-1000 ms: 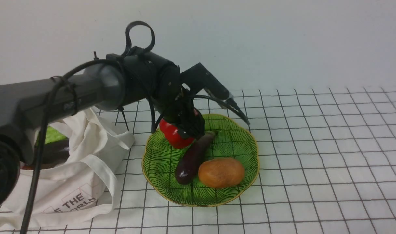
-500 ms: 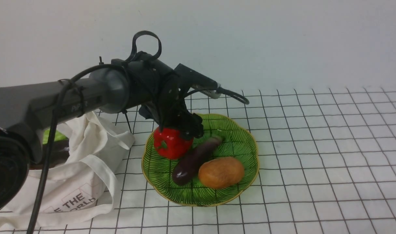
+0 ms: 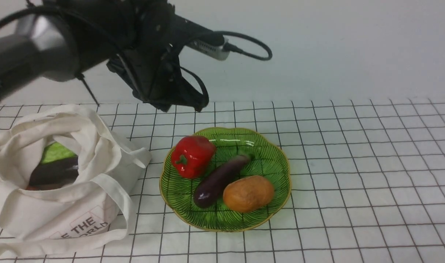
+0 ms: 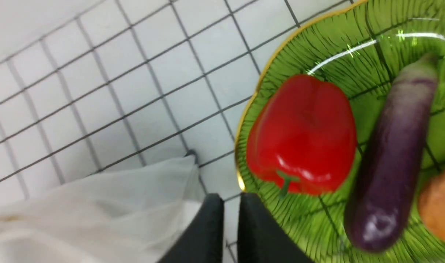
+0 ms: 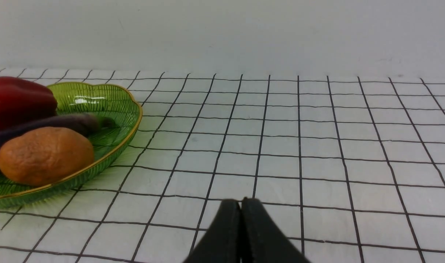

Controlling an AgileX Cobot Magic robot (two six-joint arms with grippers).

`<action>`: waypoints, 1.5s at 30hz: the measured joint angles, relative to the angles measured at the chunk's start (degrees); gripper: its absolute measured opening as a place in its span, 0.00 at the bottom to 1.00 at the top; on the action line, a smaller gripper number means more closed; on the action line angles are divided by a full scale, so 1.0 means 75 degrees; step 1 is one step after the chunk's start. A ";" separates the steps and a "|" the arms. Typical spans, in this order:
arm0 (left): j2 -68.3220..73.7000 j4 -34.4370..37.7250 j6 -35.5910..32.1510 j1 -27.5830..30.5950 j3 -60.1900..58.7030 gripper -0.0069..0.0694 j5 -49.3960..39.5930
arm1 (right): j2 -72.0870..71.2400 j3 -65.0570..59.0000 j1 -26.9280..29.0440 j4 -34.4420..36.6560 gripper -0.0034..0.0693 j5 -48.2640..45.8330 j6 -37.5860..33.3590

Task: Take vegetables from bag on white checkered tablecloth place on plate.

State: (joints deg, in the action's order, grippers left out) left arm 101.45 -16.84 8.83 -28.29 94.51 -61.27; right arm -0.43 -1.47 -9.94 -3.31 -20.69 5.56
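The red bell pepper (image 3: 192, 155) lies on the green plate (image 3: 270, 153) at its left side, stem toward the front, beside a purple eggplant (image 3: 219, 179) and a brown potato (image 3: 248, 193). It also shows in the left wrist view (image 4: 303, 131) and the right wrist view (image 5: 18, 98). My left gripper (image 3: 182, 107) hangs above the plate's far left edge, shut and empty (image 4: 231, 197). The cloth bag (image 3: 61, 204) lies open at the left on the white checkered tablecloth (image 3: 354, 164). My right gripper (image 5: 240, 201) is shut and empty, low over the cloth to the right of the plate.
Inside the bag I see a dark eggplant (image 3: 54, 173) and something bright green (image 3: 56, 151). The bag's handles (image 3: 131, 157) trail toward the plate's left rim. A plain wall stands behind the table.
My left gripper has let go of the pepper, which now rests on the plate, and the arm has risen up and back. The eggplant shifted slightly.
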 joint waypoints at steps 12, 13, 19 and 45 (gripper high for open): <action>-0.3979 0.0570 -0.0009 0.0000 -0.1037 0.08 -0.0142 | 0.0000 0.0000 0.0000 0.0000 0.03 0.0000 0.0000; -0.4315 0.0637 -0.0009 0.0000 -0.1230 0.08 -0.0075 | 0.0000 0.0000 0.0000 0.0000 0.03 0.0000 0.0000; -0.6641 0.1338 0.0007 0.0000 -0.2998 0.08 0.0717 | 0.0000 0.0000 0.0000 0.0000 0.03 0.0000 0.0000; -1.0582 0.1352 -0.0077 0.0017 -0.6519 0.08 0.2248 | 0.0000 0.0000 0.0000 -0.0007 0.03 0.0000 0.0000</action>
State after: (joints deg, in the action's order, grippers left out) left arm 22.08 -6.70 8.25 -28.17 45.62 -44.40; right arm -0.43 -1.47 -9.94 -3.37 -20.69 5.56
